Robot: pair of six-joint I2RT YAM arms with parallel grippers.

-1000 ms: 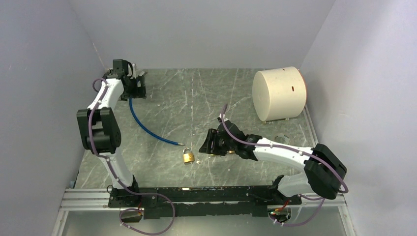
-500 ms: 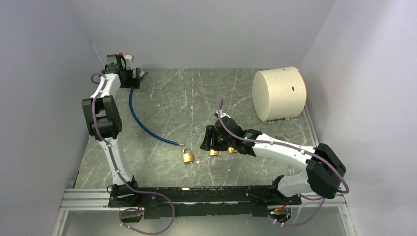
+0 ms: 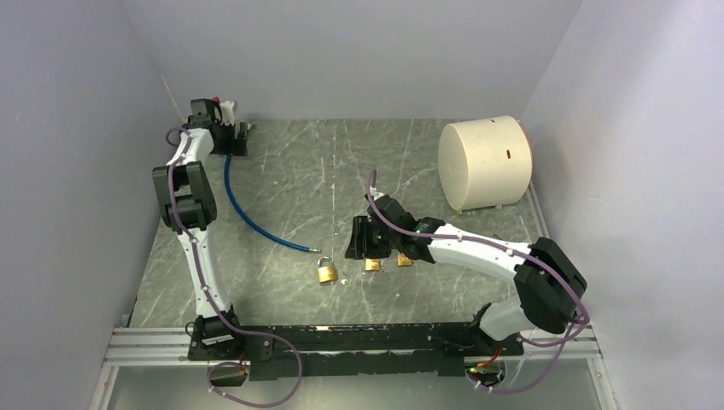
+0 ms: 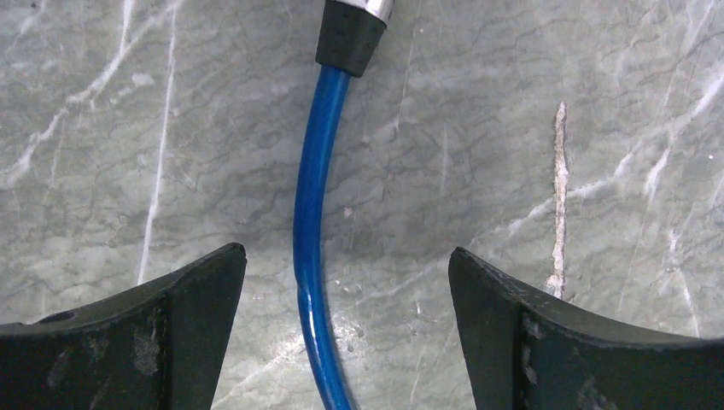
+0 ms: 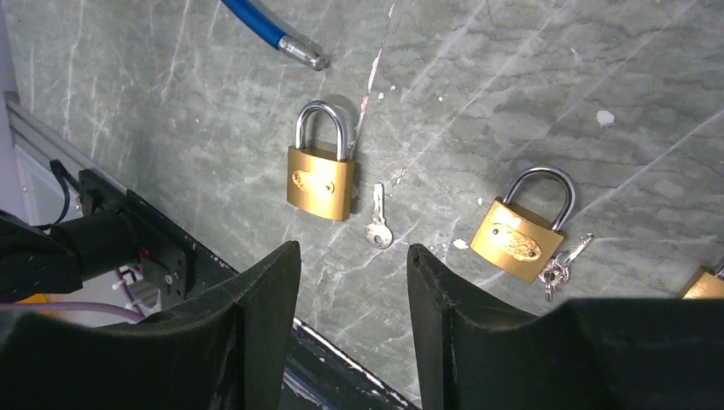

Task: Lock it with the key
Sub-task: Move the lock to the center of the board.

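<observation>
The right fingers (image 5: pixel 249 342) hang parted and empty over the key (image 5: pixel 377 224), flat on the desk (image 5: pixel 512 102) mid-frame just right of a padlock (image 5: pixel 322 175), so closing could skid the thin key or snag that padlock; left fingers (image 4: pixel 171 342) gape empty over a cable (image 4: pixel 309 248).

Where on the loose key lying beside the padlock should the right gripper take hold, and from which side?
Probably by its round head, coming down from above. The key lies flat on the table, so only its thin edges can be pinched, and the head pokes past the bottom edge of the padlock, leaving room for a finger each side.
</observation>
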